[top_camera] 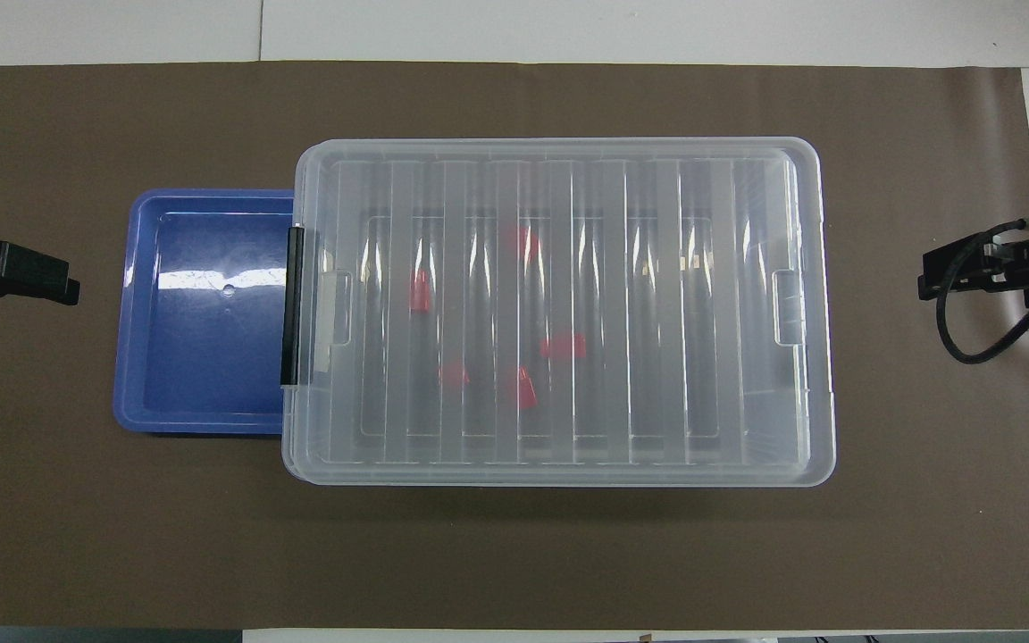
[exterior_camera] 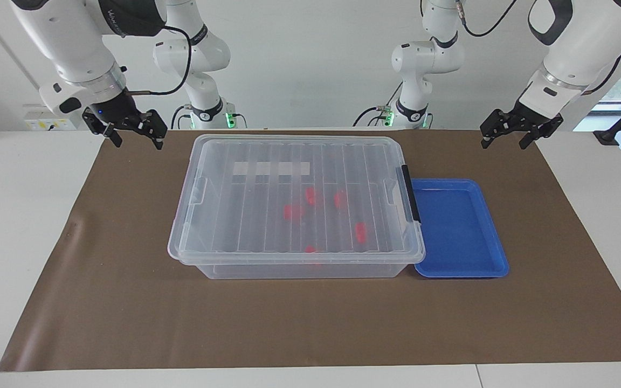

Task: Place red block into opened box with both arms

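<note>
Sitting in the middle of the brown mat (exterior_camera: 100, 302), the box (exterior_camera: 295, 202) has its ribbed lid on, the black latch bar (exterior_camera: 411, 193) at the end toward the left arm, touching the shallow blue tray (exterior_camera: 459, 229) beside it. Through the clear lid I can make out several small red blocks inside; the red block (exterior_camera: 360, 231) nearest the latch end lies on the box floor, with the others (exterior_camera: 294, 211) scattered a little toward the right arm's end. The right gripper (exterior_camera: 134, 139) hangs in the air over the mat's edge beside the box, fingers spread wide and holding nothing. The left gripper (exterior_camera: 504, 141) hovers over the mat at the tray's end of the table, its fingers likewise apart and empty.
</note>
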`<state>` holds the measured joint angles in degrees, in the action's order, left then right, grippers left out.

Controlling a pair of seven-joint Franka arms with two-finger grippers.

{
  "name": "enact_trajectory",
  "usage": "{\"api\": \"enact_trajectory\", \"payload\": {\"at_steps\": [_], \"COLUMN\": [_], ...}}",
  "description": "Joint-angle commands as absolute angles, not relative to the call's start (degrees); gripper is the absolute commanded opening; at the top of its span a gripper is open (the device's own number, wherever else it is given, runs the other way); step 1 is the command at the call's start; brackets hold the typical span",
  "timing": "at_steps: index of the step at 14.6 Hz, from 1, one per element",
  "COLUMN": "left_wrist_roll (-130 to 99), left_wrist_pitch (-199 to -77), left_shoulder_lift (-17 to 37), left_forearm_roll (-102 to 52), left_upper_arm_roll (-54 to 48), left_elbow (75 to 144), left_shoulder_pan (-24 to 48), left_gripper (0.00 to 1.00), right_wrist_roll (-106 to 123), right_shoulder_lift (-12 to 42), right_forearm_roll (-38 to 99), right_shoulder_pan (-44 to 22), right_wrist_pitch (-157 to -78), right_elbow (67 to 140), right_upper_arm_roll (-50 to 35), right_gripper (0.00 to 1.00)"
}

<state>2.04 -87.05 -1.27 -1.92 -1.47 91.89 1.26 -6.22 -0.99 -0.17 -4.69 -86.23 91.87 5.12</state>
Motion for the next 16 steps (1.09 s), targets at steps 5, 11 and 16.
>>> {"api": "enact_trajectory", "payload": {"at_steps": [5, 11, 16], "left_wrist_roll": [1.3, 1.3, 1.3], "left_wrist_pitch": [-87.5, -87.5, -87.5], "left_shoulder_lift": [-2.5, -2.5, -2.5], "left_forearm_roll": [-2.4, -2.4, -2.4], "left_upper_arm_roll": [-1.2, -1.2, -1.2], "left_elbow": [93.3, 93.3, 93.3], "left_shoulder_pan": [1.4, 1.4, 1.4], "left_gripper": [1.00, 1.00, 1.00], "right_wrist_roll": [-2.4, -2.3, -2.4], "right_shoulder_lift": [-0.4, -0.4, -0.4], "right_forearm_roll": [-0.8, 0.1, 0.0], "right_shoulder_pan": [-1.9, -1.8, -1.8], "right_wrist_pitch": [-86.8, -87.6, -87.6], "right_elbow": [91.1, 90.9, 91.0], "right_upper_arm_roll": [5.0, 4.9, 4.9], "right_gripper": [1.00, 1.00, 1.00]}}
